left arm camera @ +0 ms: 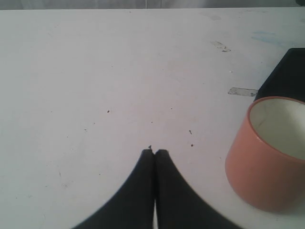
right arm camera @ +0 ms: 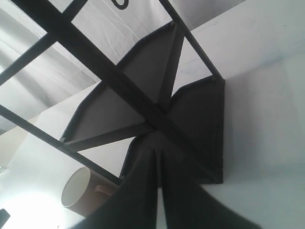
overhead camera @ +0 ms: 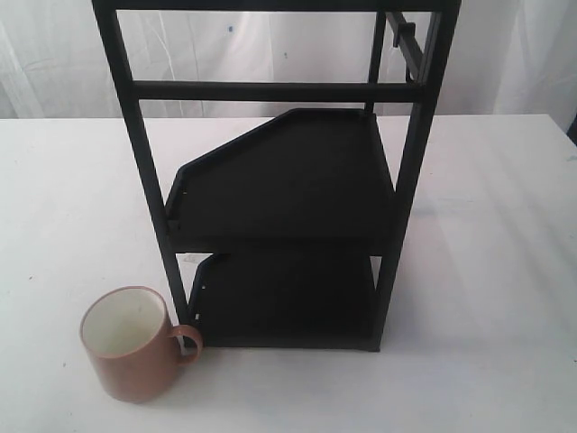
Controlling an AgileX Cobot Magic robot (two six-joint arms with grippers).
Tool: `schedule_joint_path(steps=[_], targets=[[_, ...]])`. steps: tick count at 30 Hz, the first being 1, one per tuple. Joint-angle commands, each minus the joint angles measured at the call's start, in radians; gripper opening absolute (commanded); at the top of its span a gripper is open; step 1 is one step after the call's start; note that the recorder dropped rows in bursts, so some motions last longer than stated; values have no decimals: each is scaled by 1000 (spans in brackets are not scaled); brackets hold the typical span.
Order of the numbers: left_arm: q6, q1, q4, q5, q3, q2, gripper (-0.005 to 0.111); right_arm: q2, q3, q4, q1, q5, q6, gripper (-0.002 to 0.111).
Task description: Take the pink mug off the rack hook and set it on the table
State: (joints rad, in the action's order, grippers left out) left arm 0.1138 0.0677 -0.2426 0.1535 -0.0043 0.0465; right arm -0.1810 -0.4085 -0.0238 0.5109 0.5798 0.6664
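Note:
The pink mug (overhead camera: 135, 347) stands upright on the white table (overhead camera: 491, 271), cream inside showing, its handle turned toward the foot of the black rack (overhead camera: 288, 180). A short black prong, the rack hook (overhead camera: 403, 34), juts from the rack's upper right post with nothing on it. Neither gripper shows in the exterior view. In the left wrist view my left gripper (left arm camera: 155, 151) is shut and empty over bare table, with the mug (left arm camera: 269, 152) standing apart from it. My right gripper (right arm camera: 156, 149) is shut and empty above the rack's frame, the mug (right arm camera: 81, 193) standing beyond the bars.
The rack's two black shelves (overhead camera: 297, 171) hold nothing. Its thick crossbar (overhead camera: 270, 90) and posts rise above the top of the exterior view. A white curtain (overhead camera: 54, 54) hangs behind the table. Small tape marks (left arm camera: 242, 91) lie on the tabletop.

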Motion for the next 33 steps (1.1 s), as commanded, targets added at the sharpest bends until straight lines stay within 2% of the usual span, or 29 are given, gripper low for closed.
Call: schedule_joint_path(steps=[1,4,9,18,26,33], targets=[[-2,1,-3,-3,4,4,0,5,2,-14,-5,-22,-137,3],[-2,1,-3,-3,4,4,0,5,24,-10,-5,-125,-267,3],[-2,1,-3,-3,4,4,0,5,127,53,-5,-472,-591,3],[-2,1,-3,-3,4,4,0,5,248,53,-38,-497,-888,3],[-2,1,-3,-3,4,4,0,5,320,54,-134,-493,-846,3],[-2,1,-3,-3,4,4,0,5,386,54,-158,-499,-766,3]])
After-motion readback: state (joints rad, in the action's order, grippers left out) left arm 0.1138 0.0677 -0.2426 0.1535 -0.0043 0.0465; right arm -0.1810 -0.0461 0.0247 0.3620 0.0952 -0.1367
